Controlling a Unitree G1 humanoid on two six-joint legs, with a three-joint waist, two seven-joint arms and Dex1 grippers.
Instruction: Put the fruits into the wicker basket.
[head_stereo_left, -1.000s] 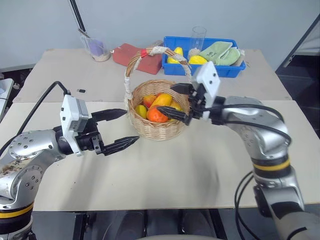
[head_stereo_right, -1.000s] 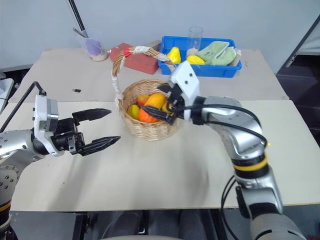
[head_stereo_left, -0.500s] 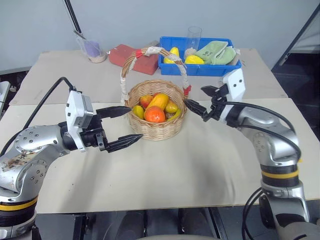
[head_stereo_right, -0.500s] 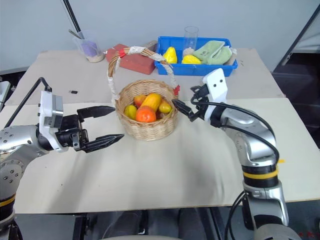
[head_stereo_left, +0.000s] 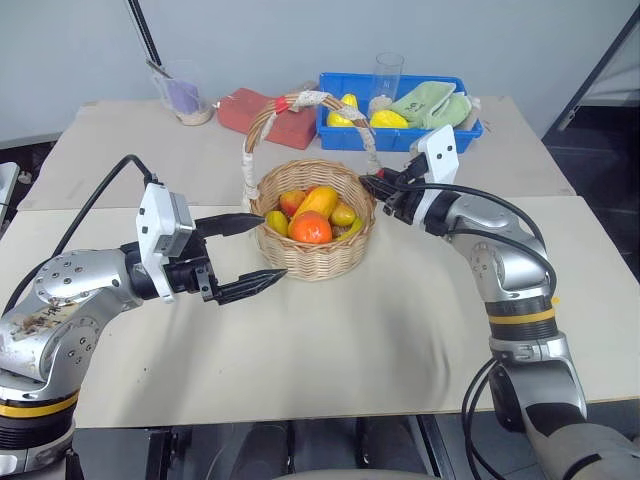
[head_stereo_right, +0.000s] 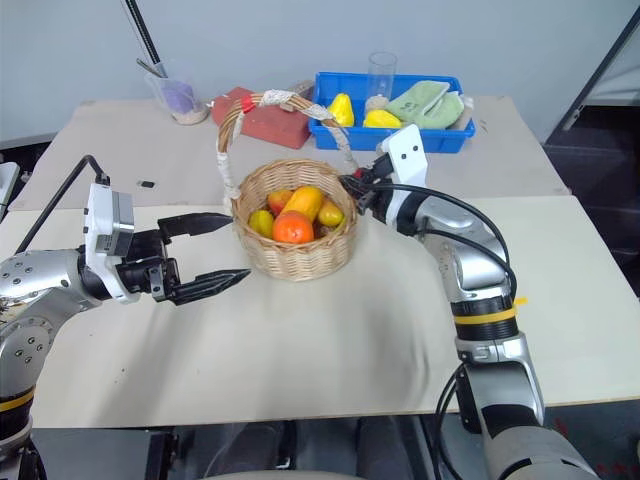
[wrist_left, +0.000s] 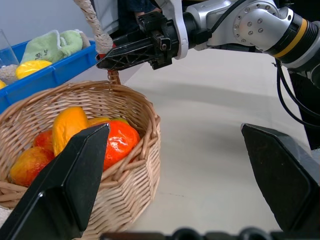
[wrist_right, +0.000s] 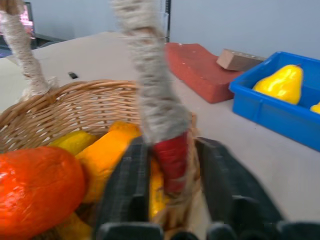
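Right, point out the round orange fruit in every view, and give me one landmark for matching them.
Left eye view: the round orange fruit lies in the wicker basket, towards its front.
Right eye view: same spot, beside the elongated yellow-orange fruit.
Left wrist view: against the near rim, partly behind the left gripper's finger.
Right wrist view: at the lower edge.
Shared landmark: the red-taped foot of the handle, where the right gripper sits.

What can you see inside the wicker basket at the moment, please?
In the wicker basket lie a long mango, a round tangerine and smaller red and yellow fruits. Whatever lies beneath them is covered.
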